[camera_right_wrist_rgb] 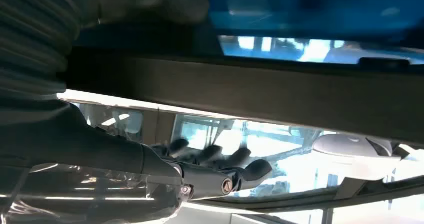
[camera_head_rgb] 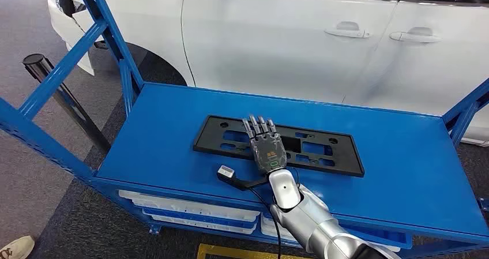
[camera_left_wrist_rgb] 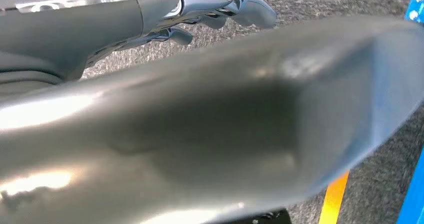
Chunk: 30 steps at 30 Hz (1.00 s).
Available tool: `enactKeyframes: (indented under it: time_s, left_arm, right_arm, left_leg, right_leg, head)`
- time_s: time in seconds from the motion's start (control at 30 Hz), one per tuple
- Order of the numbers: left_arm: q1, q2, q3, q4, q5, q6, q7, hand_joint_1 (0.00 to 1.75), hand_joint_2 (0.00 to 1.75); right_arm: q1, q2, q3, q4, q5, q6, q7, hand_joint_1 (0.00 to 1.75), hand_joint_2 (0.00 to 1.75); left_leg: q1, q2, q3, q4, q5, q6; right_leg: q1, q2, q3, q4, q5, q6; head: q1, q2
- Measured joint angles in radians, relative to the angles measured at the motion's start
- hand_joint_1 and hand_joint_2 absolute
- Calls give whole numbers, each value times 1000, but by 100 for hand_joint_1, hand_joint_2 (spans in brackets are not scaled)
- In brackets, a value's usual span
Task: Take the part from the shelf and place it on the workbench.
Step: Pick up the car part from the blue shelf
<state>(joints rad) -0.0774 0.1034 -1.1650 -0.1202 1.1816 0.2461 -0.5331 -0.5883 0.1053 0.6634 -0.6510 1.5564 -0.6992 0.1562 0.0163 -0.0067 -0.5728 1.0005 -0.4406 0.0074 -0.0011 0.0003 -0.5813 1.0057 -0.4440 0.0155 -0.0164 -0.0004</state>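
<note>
The right hand (camera_head_rgb: 267, 146) is laid flat on the black part (camera_head_rgb: 323, 149), fingers (camera_head_rgb: 258, 127) stretched out, grasping nothing. The part's middle is hidden beneath it. The left hand (camera_left_wrist_rgb: 220, 4) is seen blurred beside a grey body part; whether its fingers are released cannot be told.

1. A blue metal shelf (camera_head_rgb: 173, 138) is occupying the middle of the head view, its flat top deck running from lower left to the right edge.
2. Blue slanted uprights are rising at the upper left and far right of the frame.
3. A black rectangular part (camera_head_rgb: 323, 149) with cut-outs is lying flat on the deck, near the centre.
4. White trays (camera_head_rgb: 190, 210) are sitting on a lower level, showing under the front edge at the bottom of the frame.
5. The shelf is standing on grey floor (camera_head_rgb: 34, 172).
</note>
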Motion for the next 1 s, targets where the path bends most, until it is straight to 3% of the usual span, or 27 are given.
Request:
enactKeyframes:
  time_s: [0.07, 0.17, 0.2, 0.23, 0.27, 0.33, 0.4, 0.5, 0.57, 0.67, 0.7, 0.73, 0.77, 0.83, 0.9, 1.0]
  left_arm:
    - [-1, 0, 0, 0, 0, 0, -1, 0, 0]
    - [-2, 0, 0, 0, 0, 0, -2, 0, 0]
    - [-1, 0, 0, 0, 0, 0, -2, 0, 0]
    - [-1, 0, 0, 0, 0, 0, -4, 0, 0]
    - [0, 0, 0, 0, 0, 0, -6, 0, 0]
    - [-1, 0, 0, 0, 0, -3, -12, 0, 0]
    - [-2, -1, 0, 0, 0, -10, -19, 0, 0]
    - [1, -1, 0, 0, 0, -22, -36, 0, 0]
    - [0, 0, 0, 0, 0, -26, -46, 0, 0]
    - [1, 2, 0, 0, -1, -27, -56, 0, 0]
    - [2, 3, 0, 0, -1, -28, -60, 0, 0]
    - [2, 3, 0, 0, -1, -29, -66, 0, 44]
    - [3, 4, 0, 0, -1, -30, -73, 0, 87]
    - [2, 5, -2, 0, -1, -32, -88, 0, 175]
    - [0, 6, -4, 0, -1, -32, -97, 0, 175]
    - [-1, 6, -7, 0, -1, -25, -98, 0, 175]
  right_arm:
    - [-1, 0, -4, 3, -2, 0, -1, 175, 175]
    - [-2, -2, -11, 14, -4, 0, -6, 175, 175]
    - [-2, -3, -12, 18, -4, 0, -9, 175, 175]
    - [-2, -3, -14, 22, -4, 0, -13, 175, 175]
    - [-3, -3, -15, 24, -4, 0, -18, 175, 175]
    - [-8, -3, -21, 26, -4, 0, -27, 175, 175]
    - [-11, -3, -27, 27, -4, 0, -34, 175, 175]
    - [-10, -3, -37, 27, -2, 0, -40, 175, 175]
    - [-10, -2, -42, 26, 0, 0, -43, 175, 175]
    - [-8, -1, -47, 26, 5, 0, -46, 175, 175]
    - [-6, -1, -49, 26, 6, 0, -47, 175, 175]
    - [-4, -1, -51, 26, 8, 0, -48, 175, 175]
    - [-3, -1, -55, 24, 9, 0, -49, 175, 175]
    - [0, -1, -64, 11, 10, 0, -53, 175, 175]
    - [4, -2, -76, -12, 9, 0, -62, 175, 175]
    - [13, -3, -92, -50, 6, 0, -75, 175, 175]
  left_leg:
    - [1, 0, -1, -1, 2, 5]
    - [-1, 1, -7, -1, 5, 13]
    - [-1, 1, -8, -1, 5, 14]
    - [-2, 1, -8, -1, 5, 14]
    - [-3, 0, -8, 0, 5, 14]
    - [-5, -1, -5, 1, 4, 12]
    - [-9, -3, -7, 3, 3, 5]
    - [-10, -2, -9, 2, 3, -12]
    - [-8, 0, -22, 36, -23, -21]
    - [-4, 1, -105, 219, -115, -32]
    - [-3, 1, -130, 271, -131, -36]
    - [-1, 1, -140, 290, -129, -39]
    - [1, 1, -131, 268, -106, -40]
    - [6, 3, -67, 136, -39, -42]
    - [5, 2, -18, 32, -6, -34]
    - [1, 0, -14, 16, -6, -14]
  right_leg:
    - [-2, 0, -20, 43, -30, 5]
    - [-4, 0, -112, 239, -124, 14]
    - [-5, 0, -134, 285, -135, 15]
    - [-5, 0, -137, 290, -125, 14]
    - [-5, 0, -120, 255, -98, 11]
    - [-3, 0, -49, 112, -32, -1]
    - [2, -2, -4, 13, -3, -11]
    - [3, -2, 1, -7, 2, -22]
    - [-3, -3, 6, -17, 8, -33]
    - [-3, -4, 7, -20, 9, -40]
    - [-3, -4, 7, -20, 8, -40]
    - [-3, -4, 8, -19, 7, -40]
    - [-3, -4, 8, -17, 6, -39]
    - [-4, -2, 9, -10, -1, -32]
    - [-1, 0, 6, 0, -7, -23]
    - [1, 2, 1, 2, -7, -8]
  head:
    - [3, 0]
    - [6, 0]
    - [6, 0]
    - [6, 0]
    - [6, 0]
    - [6, 0]
    - [5, 0]
    - [5, 0]
    - [4, 0]
    - [3, 0]
    - [3, 0]
    - [3, 0]
    - [3, 0]
    - [3, 0]
    - [4, 0]
    - [7, 0]
